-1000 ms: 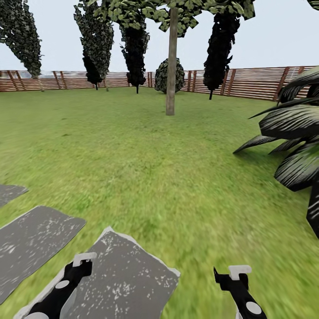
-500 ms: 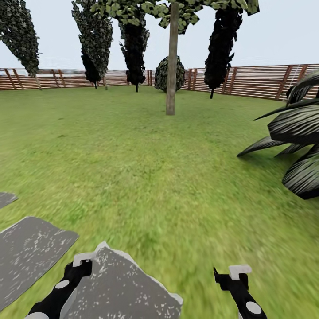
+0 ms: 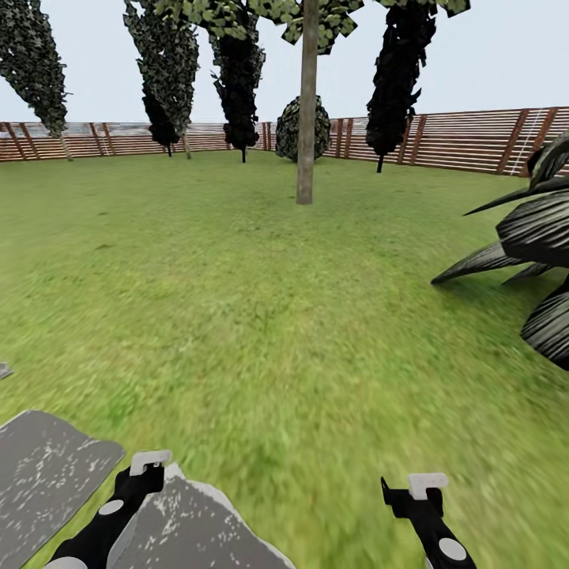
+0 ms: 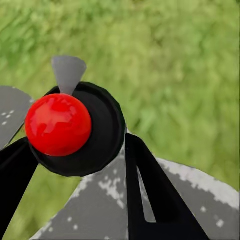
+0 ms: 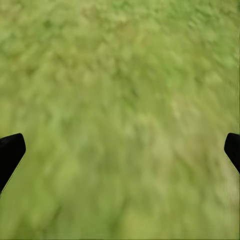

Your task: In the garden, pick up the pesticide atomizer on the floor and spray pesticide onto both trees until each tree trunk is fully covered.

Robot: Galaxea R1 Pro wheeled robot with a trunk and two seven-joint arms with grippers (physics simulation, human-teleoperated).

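A tall tree with a bare grey-brown trunk (image 3: pixel 306 111) stands far ahead on the garden lawn (image 3: pixel 261 300), its leafy crown cut off at the top of the head view. The pesticide atomizer (image 4: pixel 67 127), a black body with a red knob and a grey nozzle, sits between the fingers of my left gripper (image 4: pixel 77 142), which is shut on it. In the head view the left gripper (image 3: pixel 146 468) hangs low over a grey stepping stone (image 3: pixel 197 529). My right gripper (image 3: pixel 419 486) is low at the right, and its fingers stand wide open and empty over grass (image 5: pixel 120 150).
Dark palm fronds (image 3: pixel 537 253) reach in from the right. Narrow dark cypresses (image 3: pixel 237 87) and a round bush (image 3: pixel 303 130) stand along the brown slat fence (image 3: pixel 466 142) at the back. Another stepping stone (image 3: pixel 47 474) lies at the lower left.
The whole view has shifted: the stepping stones slid toward the bottom edge and the palm toward the right, so the camera moved forward. Both grippers hold the same pose.
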